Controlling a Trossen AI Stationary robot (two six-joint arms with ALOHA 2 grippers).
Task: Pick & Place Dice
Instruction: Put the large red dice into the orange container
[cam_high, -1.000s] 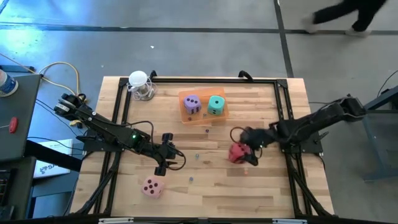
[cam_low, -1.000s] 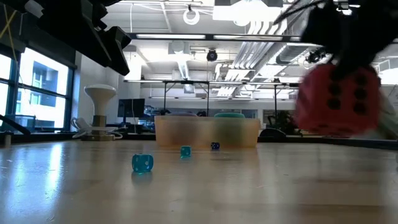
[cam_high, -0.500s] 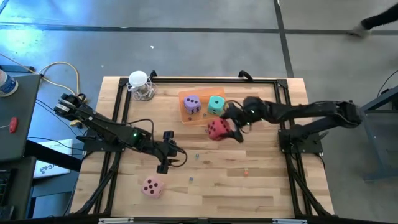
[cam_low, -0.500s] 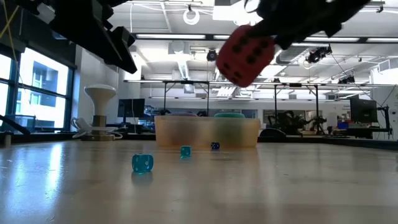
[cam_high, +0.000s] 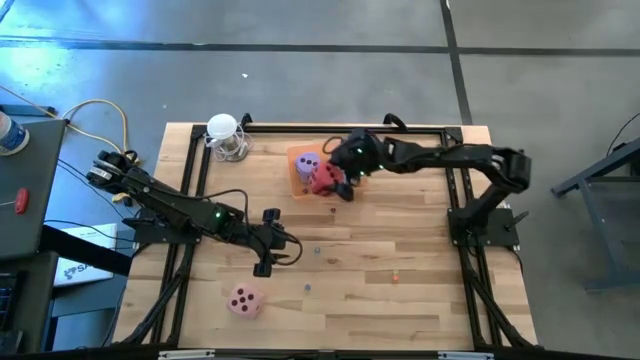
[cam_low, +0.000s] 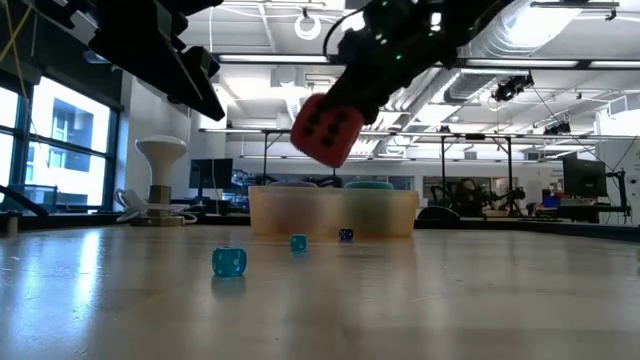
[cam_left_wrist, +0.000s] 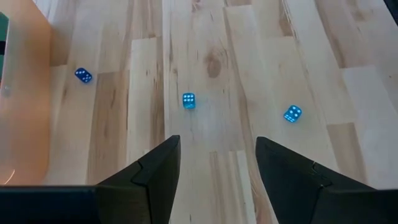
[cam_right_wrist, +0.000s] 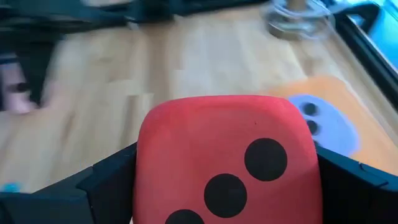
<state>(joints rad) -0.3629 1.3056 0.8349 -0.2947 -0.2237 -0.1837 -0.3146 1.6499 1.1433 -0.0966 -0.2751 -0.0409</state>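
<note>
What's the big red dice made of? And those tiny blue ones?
The red dice, held by the right gripper, looks like soft foam: matte skin, rounded corners, flat black dots. The tiny blue dice look like clear hard plastic: see-through, glossy, sharp-edged. That's only judged by looks.

Four big dice (cam_high: 322, 179), three beads (cam_left_wrist: 188, 101)

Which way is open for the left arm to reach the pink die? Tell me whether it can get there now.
Probably yes. The left gripper is open and holds nothing, and the pink die lies alone on bare wood near it, toward the table's front edge. The right gripper is away at the orange tray, holding the red die.
</note>
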